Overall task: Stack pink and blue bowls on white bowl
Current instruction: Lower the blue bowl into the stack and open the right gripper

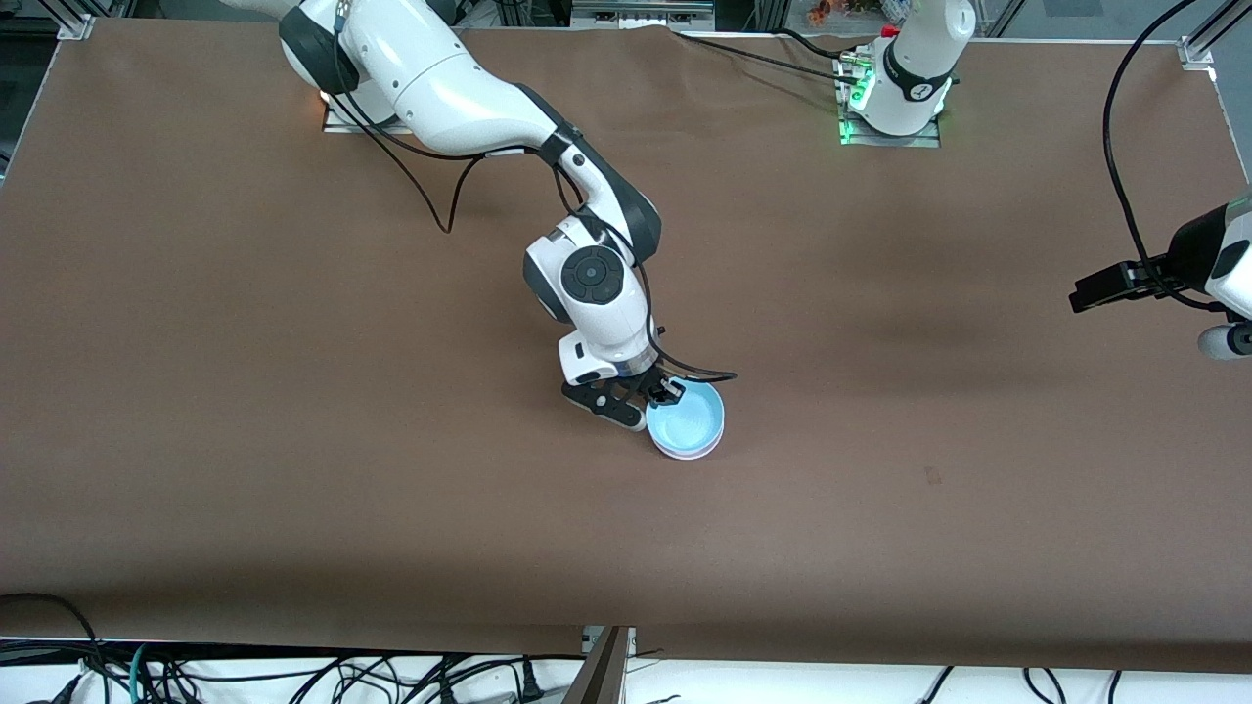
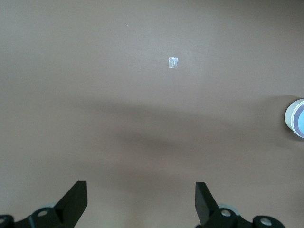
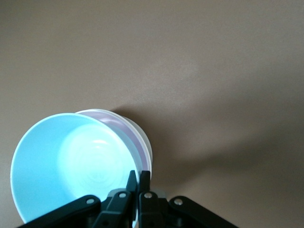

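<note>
The light blue bowl (image 1: pixel 688 420) sits nested in the pale pink bowl (image 3: pixel 138 142), which sits in the white bowl (image 3: pixel 148 151), near the middle of the table. Only thin rims of the pink and white bowls show. My right gripper (image 1: pixel 665 393) is shut on the blue bowl's rim (image 3: pixel 71 161), one finger inside and one outside; it also shows in the right wrist view (image 3: pixel 138 178). My left gripper (image 2: pixel 141 202) is open and empty above bare table at the left arm's end. The stack shows small at the edge of the left wrist view (image 2: pixel 297 118).
The brown table cover (image 1: pixel 293 391) is bare around the stack. A small piece of pale tape (image 2: pixel 173 62) lies on it below the left gripper. The left arm (image 1: pixel 1213 259) waits at its end of the table. Cables hang along the table's near edge (image 1: pixel 293 675).
</note>
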You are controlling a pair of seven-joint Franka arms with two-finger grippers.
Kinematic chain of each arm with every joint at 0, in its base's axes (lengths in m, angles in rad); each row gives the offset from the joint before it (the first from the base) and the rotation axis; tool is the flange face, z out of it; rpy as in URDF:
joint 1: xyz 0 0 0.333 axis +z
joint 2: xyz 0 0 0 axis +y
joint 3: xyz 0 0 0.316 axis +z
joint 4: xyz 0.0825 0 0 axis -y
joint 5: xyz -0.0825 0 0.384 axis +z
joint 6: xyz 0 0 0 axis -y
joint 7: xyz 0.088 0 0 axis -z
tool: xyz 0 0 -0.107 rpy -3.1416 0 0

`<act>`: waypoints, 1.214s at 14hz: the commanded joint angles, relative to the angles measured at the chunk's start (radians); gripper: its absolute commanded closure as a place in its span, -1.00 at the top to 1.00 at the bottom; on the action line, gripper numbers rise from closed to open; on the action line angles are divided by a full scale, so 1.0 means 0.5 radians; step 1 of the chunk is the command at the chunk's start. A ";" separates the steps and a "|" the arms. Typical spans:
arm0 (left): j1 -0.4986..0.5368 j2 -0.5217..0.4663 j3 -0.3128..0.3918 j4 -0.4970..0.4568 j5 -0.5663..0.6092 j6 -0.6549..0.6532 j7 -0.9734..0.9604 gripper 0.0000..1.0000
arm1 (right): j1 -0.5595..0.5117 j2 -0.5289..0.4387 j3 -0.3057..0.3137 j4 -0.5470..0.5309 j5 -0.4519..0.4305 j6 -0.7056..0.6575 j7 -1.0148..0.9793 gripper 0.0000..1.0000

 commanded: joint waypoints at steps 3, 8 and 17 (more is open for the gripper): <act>-0.008 -0.001 0.002 0.008 0.010 -0.005 0.029 1.00 | 0.030 0.080 -0.022 0.096 -0.036 0.035 0.045 -1.00; -0.008 -0.001 0.002 0.008 0.010 -0.005 0.026 1.00 | 0.030 0.080 -0.046 0.096 -0.036 0.047 0.036 -0.55; -0.008 -0.001 0.002 0.008 0.010 -0.005 0.029 1.00 | -0.098 -0.155 -0.049 0.093 -0.027 -0.235 -0.177 1.00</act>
